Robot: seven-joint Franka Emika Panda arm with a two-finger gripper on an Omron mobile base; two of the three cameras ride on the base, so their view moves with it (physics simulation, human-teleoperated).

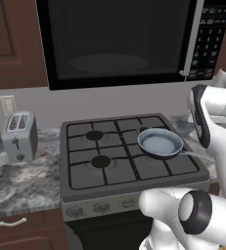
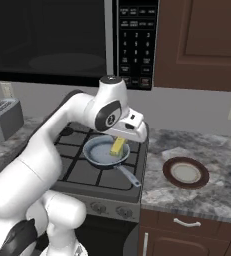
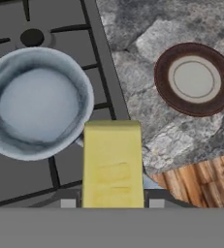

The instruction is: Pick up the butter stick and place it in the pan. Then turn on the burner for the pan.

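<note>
Yellow butter stick (image 3: 112, 162), one pan (image 3: 38, 106)

Microwave keypad (image 2: 135, 37) shows rows of buttons, digits readable, word labels too small to read; no other legible text

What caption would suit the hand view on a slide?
Claw shut on the butter stick, held beside the empty pan on the stove, a brown-rimmed plate on the counter.

The arm reaches forward, its end effector (image 3: 112, 203) clamped and pointing down.
</note>
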